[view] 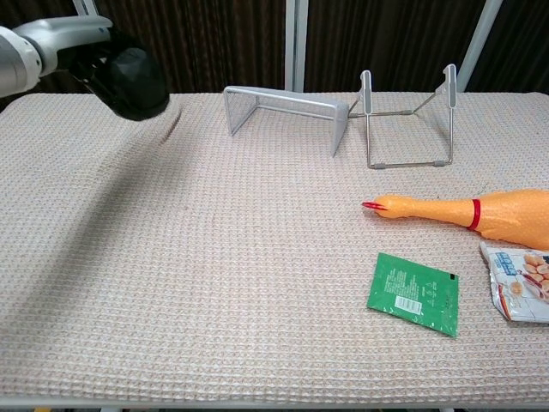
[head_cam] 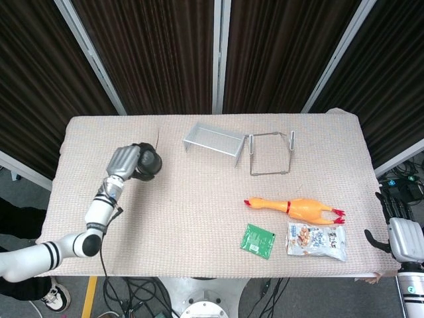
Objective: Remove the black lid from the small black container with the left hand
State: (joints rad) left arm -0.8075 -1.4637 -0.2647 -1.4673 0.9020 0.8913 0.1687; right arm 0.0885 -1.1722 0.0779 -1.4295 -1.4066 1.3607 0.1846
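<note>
There is one small black container [head_cam: 149, 163], and the left hand [head_cam: 127, 163] holds it up off the counter [head_cam: 199, 199] over the far left part. The fingers wrap around it, so it is hard to tell if its black lid is on or off. In the chest view the container [view: 133, 82] looks like a dark round lump under the silver back of the hand [view: 69, 34].

The left arm [head_cam: 93, 215] comes up from the near left corner and reaches away from the robot, with the hand at its far end.

There is one right hand [head_cam: 405, 238]. It sits off the right edge of the counter, low down. It holds nothing, and its dark fingers point up, a little apart.

On the counter there is one silver metal rack [head_cam: 213, 140] at the back, and one thin wire stand [head_cam: 270, 154] just beside it on the right. There is one yellow rubber chicken [head_cam: 296, 208] lying on its side toward the right. Near it, at the front, lie one green packet [head_cam: 258, 240] and one snack bag [head_cam: 317, 240]. The snack bag is just under the chicken's tail end. The green packet is to the left of the snack bag, with a gap between them.
</note>
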